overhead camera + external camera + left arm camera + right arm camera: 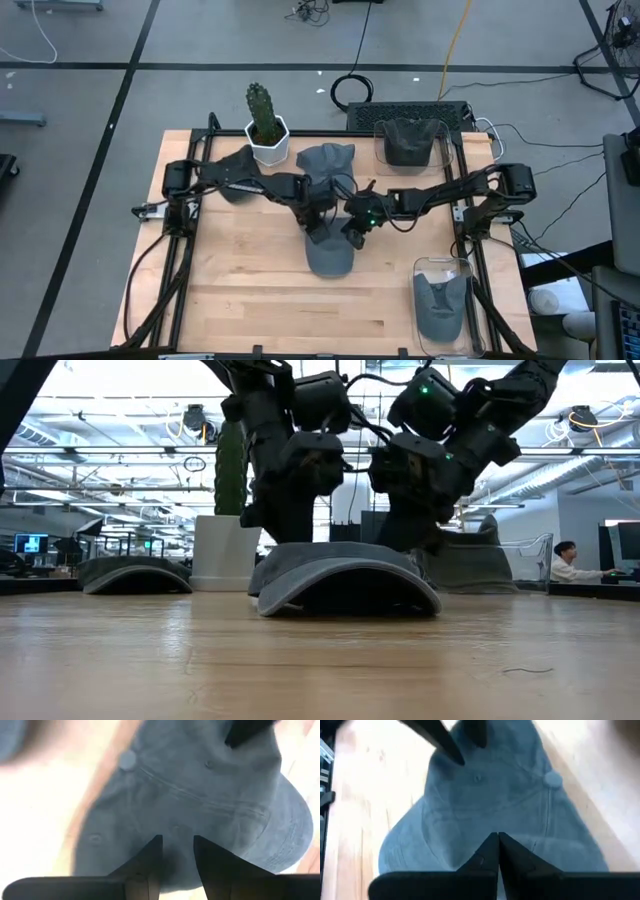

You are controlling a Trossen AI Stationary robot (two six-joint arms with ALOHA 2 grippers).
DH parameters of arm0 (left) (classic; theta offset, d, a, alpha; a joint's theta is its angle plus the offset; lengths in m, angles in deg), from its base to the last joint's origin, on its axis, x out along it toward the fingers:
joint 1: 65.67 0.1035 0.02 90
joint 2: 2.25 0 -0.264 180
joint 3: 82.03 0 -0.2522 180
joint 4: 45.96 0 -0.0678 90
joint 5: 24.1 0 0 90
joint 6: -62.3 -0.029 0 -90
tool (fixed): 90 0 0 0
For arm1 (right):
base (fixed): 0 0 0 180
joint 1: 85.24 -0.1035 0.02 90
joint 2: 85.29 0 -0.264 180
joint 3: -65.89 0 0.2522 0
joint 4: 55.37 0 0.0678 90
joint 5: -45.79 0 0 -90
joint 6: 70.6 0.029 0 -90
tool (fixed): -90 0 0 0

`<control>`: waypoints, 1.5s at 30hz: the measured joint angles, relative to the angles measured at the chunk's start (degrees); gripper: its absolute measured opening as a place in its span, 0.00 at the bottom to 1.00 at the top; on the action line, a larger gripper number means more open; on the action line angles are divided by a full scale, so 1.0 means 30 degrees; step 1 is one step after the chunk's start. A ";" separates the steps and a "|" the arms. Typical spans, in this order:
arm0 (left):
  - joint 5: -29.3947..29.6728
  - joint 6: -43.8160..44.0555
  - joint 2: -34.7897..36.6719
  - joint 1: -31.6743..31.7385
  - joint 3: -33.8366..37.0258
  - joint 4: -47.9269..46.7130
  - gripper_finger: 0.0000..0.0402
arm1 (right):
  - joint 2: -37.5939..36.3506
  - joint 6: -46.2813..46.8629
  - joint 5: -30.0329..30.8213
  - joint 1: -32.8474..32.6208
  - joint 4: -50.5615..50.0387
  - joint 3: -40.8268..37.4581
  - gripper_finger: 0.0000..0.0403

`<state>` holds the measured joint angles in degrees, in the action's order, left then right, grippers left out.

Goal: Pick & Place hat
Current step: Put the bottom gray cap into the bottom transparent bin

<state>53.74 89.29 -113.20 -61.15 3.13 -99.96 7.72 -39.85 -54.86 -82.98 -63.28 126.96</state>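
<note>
A grey-blue hat (pixel 330 258) lies on the wooden table's middle, its brim (pixel 345 582) arched toward the near edge and resting on the wood. My left gripper (pixel 319 227) comes down on the crown's left side, its fingers a little apart with cloth between them (pixel 177 845). My right gripper (pixel 352 234) reaches in from the right, shut, its tips at the crown (pixel 498 837). The crown's top button (pixel 127 760) shows to the far side of the two. My left gripper has the crown's lower side (pixel 175 827) between its two fingers, slanting down from the far left. The hat lies on the table. How many layers it has cannot be told. My right gripper's shut fingertips (pixel 490 845) meet the crown's cloth (pixel 495 827), slanting down from the right. Whether any cloth is pinched between them, I cannot tell.
A cactus in a white pot (pixel 266 128) stands at the far edge, another grey hat (pixel 326 163) next to it. Clear bins with hats sit at the far right (pixel 410 145) and near right (pixel 441 305). A further hat (pixel 236 186) lies under the left arm.
</note>
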 joint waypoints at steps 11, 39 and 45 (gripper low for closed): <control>0.1340 -0.0994 0.4909 0.0671 -0.0007 -0.2207 0.29 | -0.5593 -0.3305 0.0698 0.0760 -0.5322 0.1394 0.00; 0.4101 -0.0391 1.5110 -0.0475 -0.0007 -0.0583 0.29 | 0.3875 -0.6363 -0.1287 -0.1083 -1.0072 1.1067 0.35; 0.4123 -0.0397 1.5407 -0.1780 -0.0007 -0.1991 0.29 | 0.5010 -0.6102 -0.1524 -0.1324 -1.0746 1.1074 0.50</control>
<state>66.11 88.10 -66.98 -66.49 3.11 -105.93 22.75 -58.16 -59.43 -86.95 -95.52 160.18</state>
